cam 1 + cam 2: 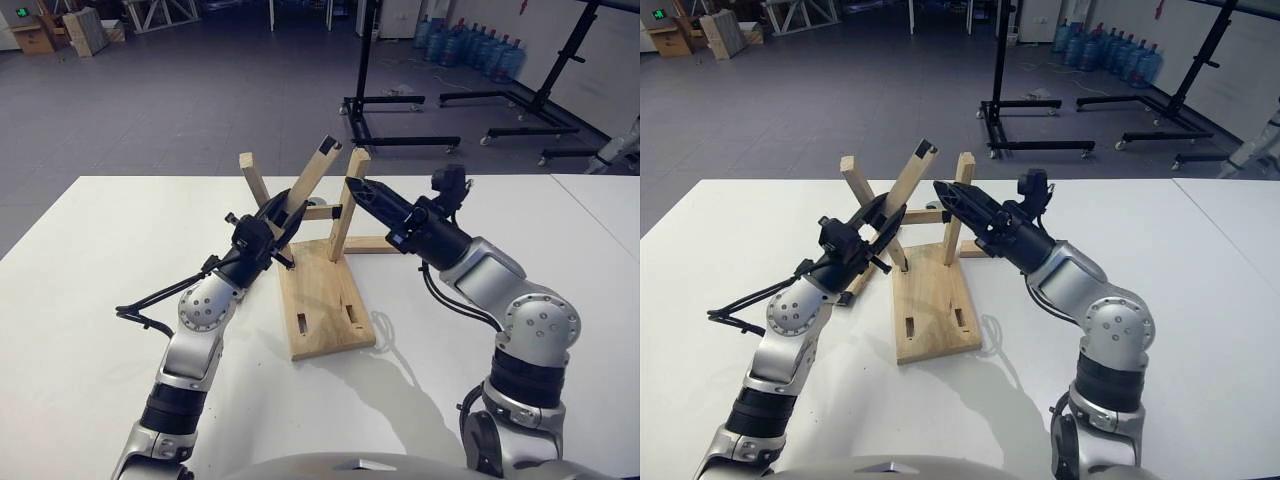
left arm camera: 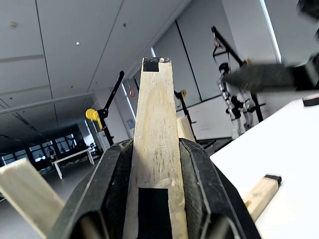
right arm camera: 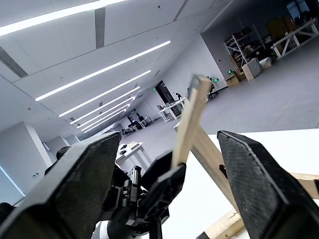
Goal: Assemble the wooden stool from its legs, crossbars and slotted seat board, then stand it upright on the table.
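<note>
**Helper:** What is the wood like?

**Me:** It is pale and smooth, with thin lines running along it. The seat board [image 1: 322,300] is a flat rectangle. It lies on the white tabletop [image 1: 100,250], between my two arms. Two small slots [image 1: 301,322] are cut near the end closest to me.

**Helper:** And the legs?

**Me:** They are long square sticks. My left claw [image 1: 287,207] is clamped tight on the tilted leg [image 1: 318,165]. Its ribbed black fingers [image 2: 112,184] press on both sides of the wood. That leg leans up and away from me, and its top end is black.

**Helper:** What about your other claw?

**Me:** My right claw [image 1: 358,190] is spread wide and holds nothing. Its tip is just beside the top of the upright leg [image 1: 345,220]. The low end of that leg meets the far part of the seat board. I cannot tell if it sits in a slot.

**Helper:** Is anything else close by?

**Me:** A short crossbar [image 1: 322,212] runs flat from the upright leg toward my left claw. The claw hides its other end. A far leg [image 1: 253,177] leans behind my left claw. A loose stick [image 1: 375,243] lies flat on the tabletop, past the seat board and under my right arm.

**Helper:** And behind the tabletop?

**Me:** I see a grey floor [image 1: 200,100] with black frames [image 1: 400,105] on wheels. Blue water jugs [image 1: 480,50] stand well apart from my work.
</note>
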